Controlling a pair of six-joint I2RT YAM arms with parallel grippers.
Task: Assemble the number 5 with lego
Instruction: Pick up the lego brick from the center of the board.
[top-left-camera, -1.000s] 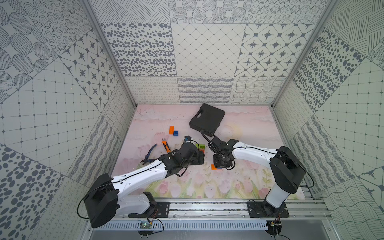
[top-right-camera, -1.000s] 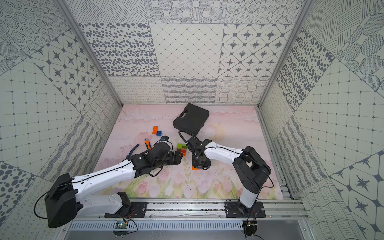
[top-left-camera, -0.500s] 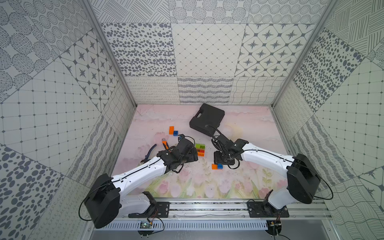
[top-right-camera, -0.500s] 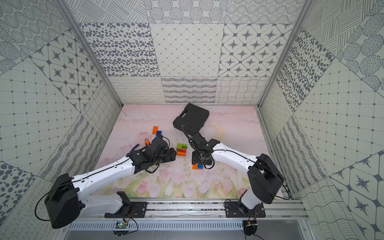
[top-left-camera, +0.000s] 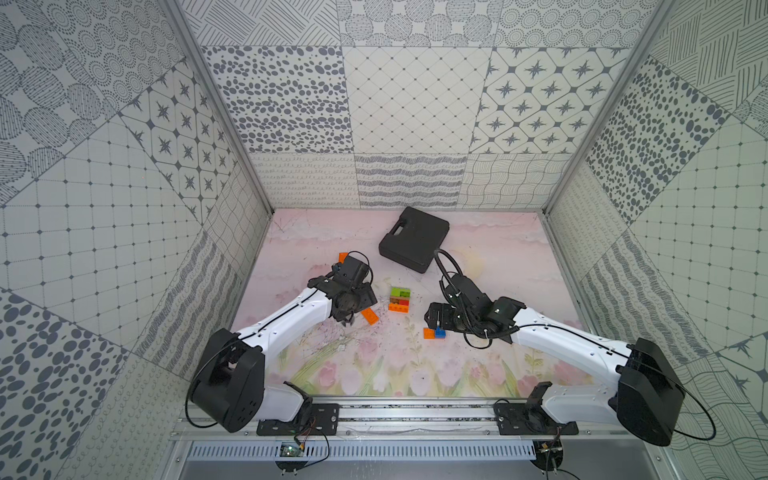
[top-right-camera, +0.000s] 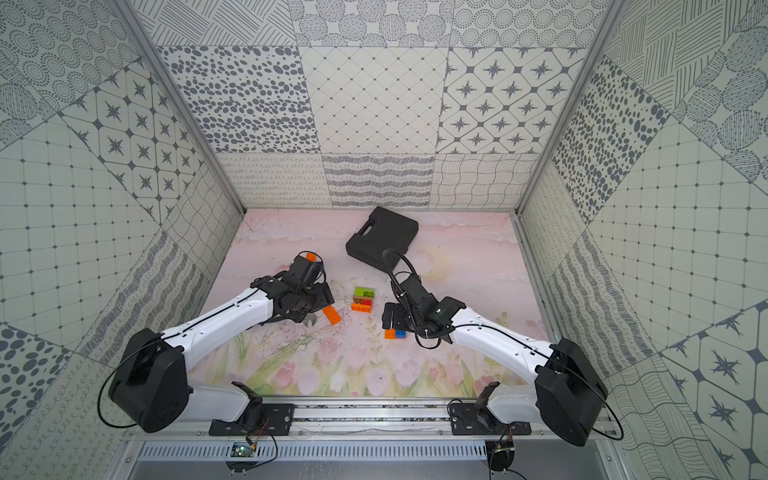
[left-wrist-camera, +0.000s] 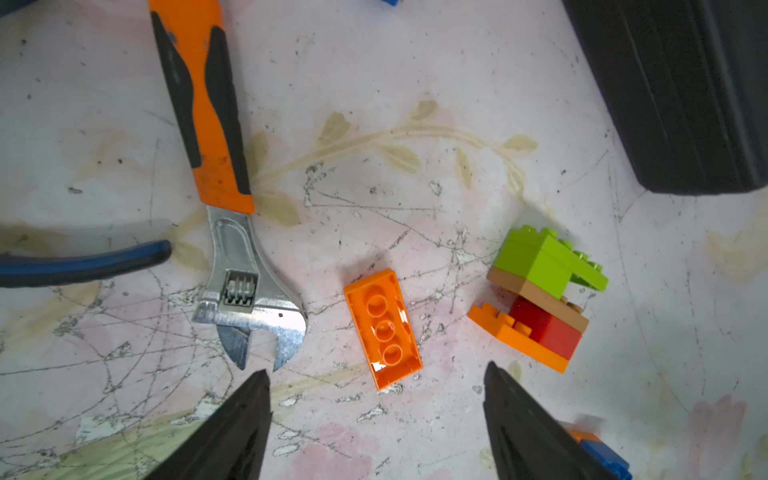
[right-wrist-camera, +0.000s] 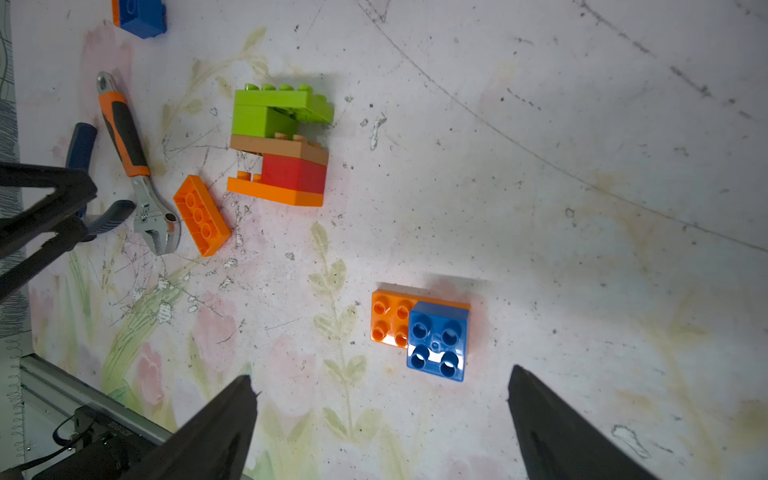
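Wrench (left-wrist-camera: 232, 266), mostly hidden under the left gripper (left-wrist-camera: 376, 368) in both top views, shows plainly in wrist views. Fingers (left-wrist-camera: 232, 436) there and on the right gripper (right-wrist-camera: 380, 372) stand apart, empty, bare surface (right-wrist-camera: 582, 249) alongside.

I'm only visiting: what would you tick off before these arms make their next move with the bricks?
1. Left gripper open and empty: ok.
2. Right gripper open and empty: ok.
3. Loose orange brick studs up: not ok, its hollow side faces up.
4. That brick apart from the wrench: ok, close but not touching.
5. Blue brick pressed home on its orange base: cannot tell; it sits offset.
6. Stack free of both grippers: ok.
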